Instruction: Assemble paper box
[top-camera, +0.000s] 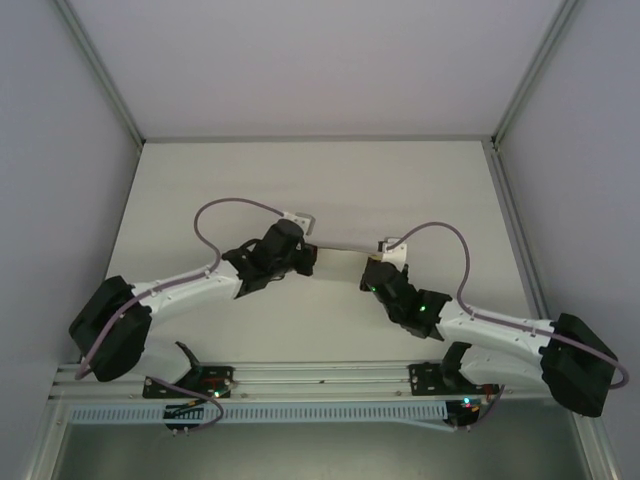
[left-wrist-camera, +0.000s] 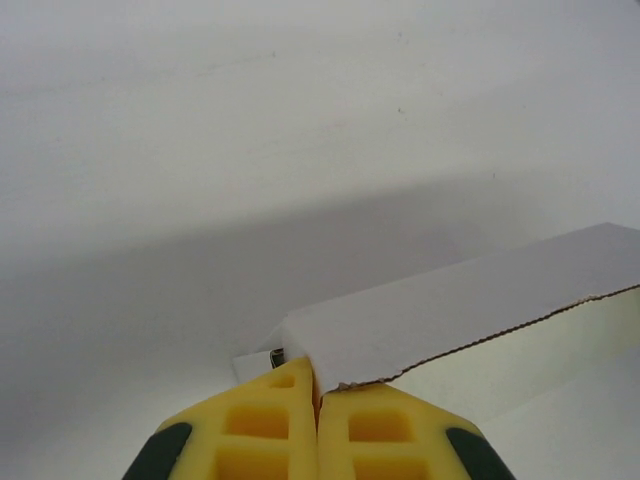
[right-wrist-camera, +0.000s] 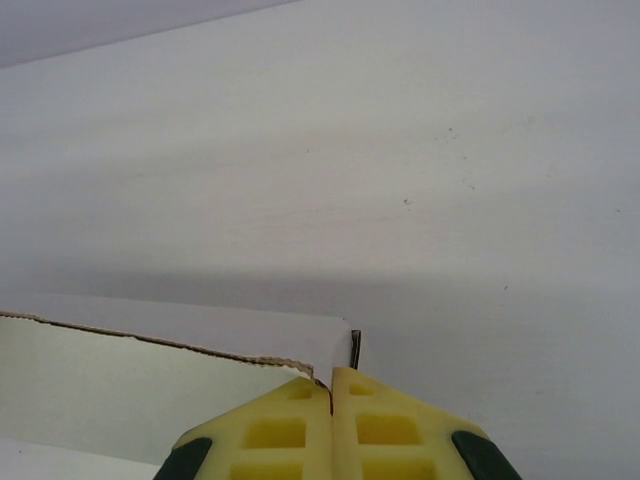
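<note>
In the top view the paper box (top-camera: 345, 245) is hard to make out. It is only a thin pale strip between the two grippers, almost the same colour as the table (top-camera: 300, 180), and its flaps cannot be told apart. In the left wrist view the box runs out of the frame at the right edge, and in the right wrist view at the left edge. In both, the bottom edge cuts the yellow fingers (left-wrist-camera: 270, 430). A small dark piece (right-wrist-camera: 356, 349) sits just behind the pinched corner; what it is, I cannot tell.

Both arms reach forward from their bases and bend inward to the middle of the table, so the grippers face each other with the box stretched between them. A purple cable (top-camera: 225, 205) loops over each arm.

The left gripper (left-wrist-camera: 318, 385) has its fingers pressed together on one end corner of the card. The right gripper (right-wrist-camera: 331, 378) pinches the opposite end corner in the same way.
</note>
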